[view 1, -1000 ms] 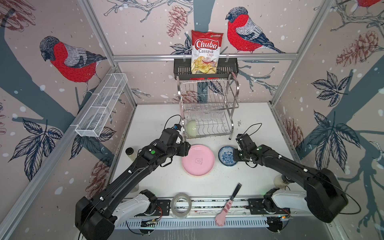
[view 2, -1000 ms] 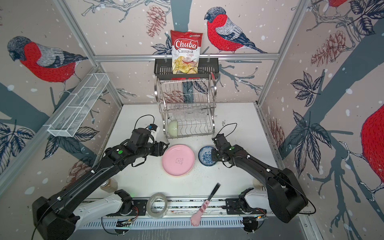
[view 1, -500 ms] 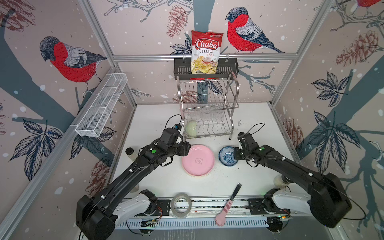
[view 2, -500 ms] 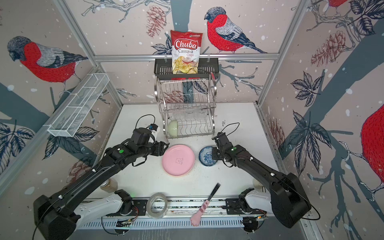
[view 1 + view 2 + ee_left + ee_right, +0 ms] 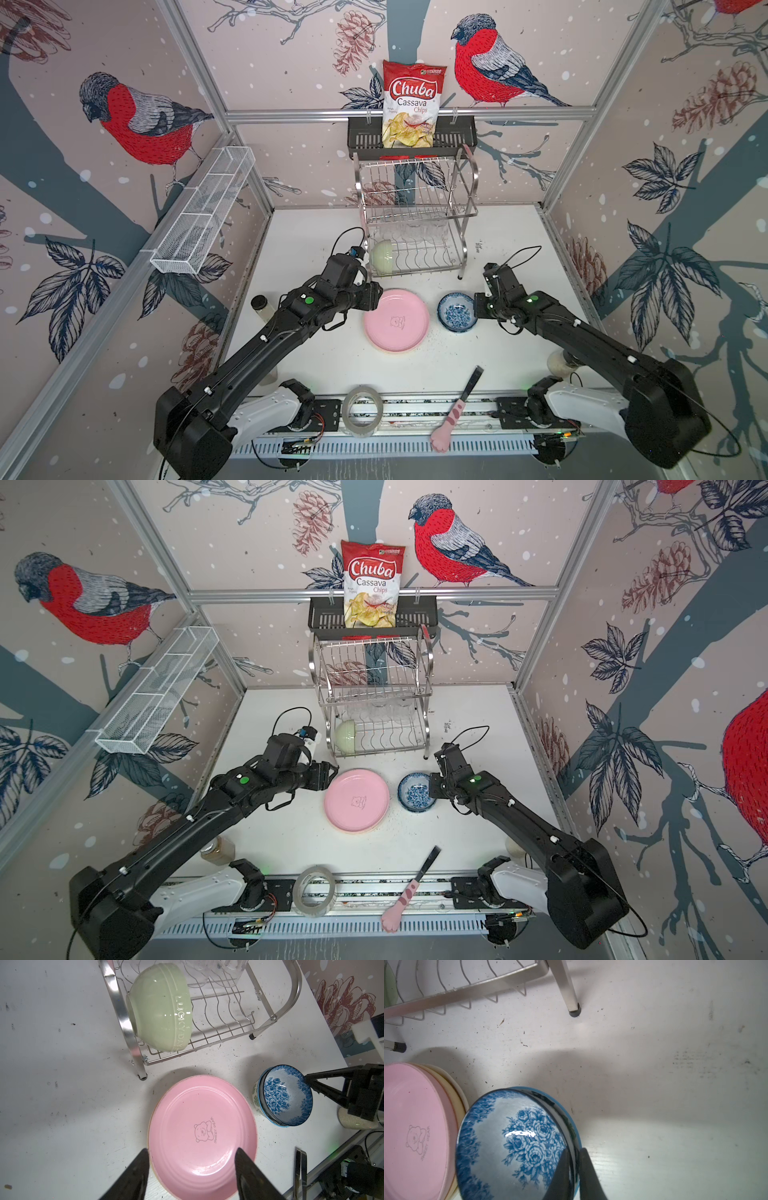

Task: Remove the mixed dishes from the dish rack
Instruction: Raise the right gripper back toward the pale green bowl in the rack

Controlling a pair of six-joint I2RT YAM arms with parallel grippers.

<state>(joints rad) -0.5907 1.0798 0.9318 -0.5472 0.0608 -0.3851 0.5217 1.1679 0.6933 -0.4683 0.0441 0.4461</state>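
Observation:
The steel dish rack stands at the back. On its lower shelf lie a pale green bowl on its side and clear glasses. A pink plate tops a stack of tan and cream plates on the table. My left gripper hovers open over the stack's back-left edge. To its right, the blue-patterned bowl sits nested in a leaf-print bowl. My right gripper is shut on the blue bowl's rim.
A chips bag stands in a black basket above the rack. A white mesh tray hangs on the left wall. Jars stand at the left and right. A tape roll and a paw-handled tool lie at the front.
The right wrist has shifted slightly at the blue bowl's rim. The left arm and the dishes stay where they were.

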